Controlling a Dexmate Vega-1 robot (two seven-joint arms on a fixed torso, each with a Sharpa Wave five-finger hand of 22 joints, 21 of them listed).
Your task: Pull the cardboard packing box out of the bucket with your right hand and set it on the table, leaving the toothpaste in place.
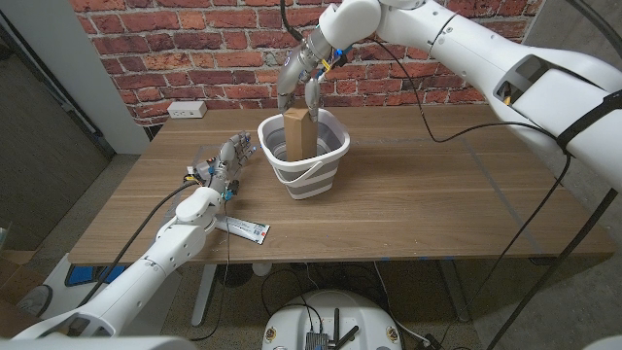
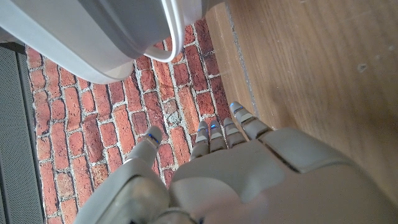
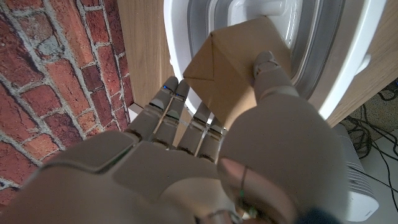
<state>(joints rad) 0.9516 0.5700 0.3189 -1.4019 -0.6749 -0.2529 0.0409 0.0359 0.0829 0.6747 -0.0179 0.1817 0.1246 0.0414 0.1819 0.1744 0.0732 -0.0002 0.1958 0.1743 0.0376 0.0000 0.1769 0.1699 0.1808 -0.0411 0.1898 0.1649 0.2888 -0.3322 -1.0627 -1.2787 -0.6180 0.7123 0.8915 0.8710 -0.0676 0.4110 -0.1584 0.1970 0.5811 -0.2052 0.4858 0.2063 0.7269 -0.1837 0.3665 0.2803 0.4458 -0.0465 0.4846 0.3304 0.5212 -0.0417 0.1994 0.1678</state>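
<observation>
From the head view, the right hand (image 1: pixel 299 80) reaches down over the grey-and-white collapsible bucket (image 1: pixel 309 175) and pinches the top of the cardboard packing box (image 1: pixel 296 131), which stands upright inside it. The toothpaste (image 1: pixel 243 228) lies on the desk (image 1: pixel 437 194) beside the left forearm; the left hand (image 1: pixel 225 163) waits near the bucket, fingers apart, holding nothing.

The left wrist view shows those fingers spread beside the bucket wall.

The right wrist view shows thumb and fingers clamped on the box's upper end.

The grasp looks made; next comes a straight lift clear of the rim.
</observation>
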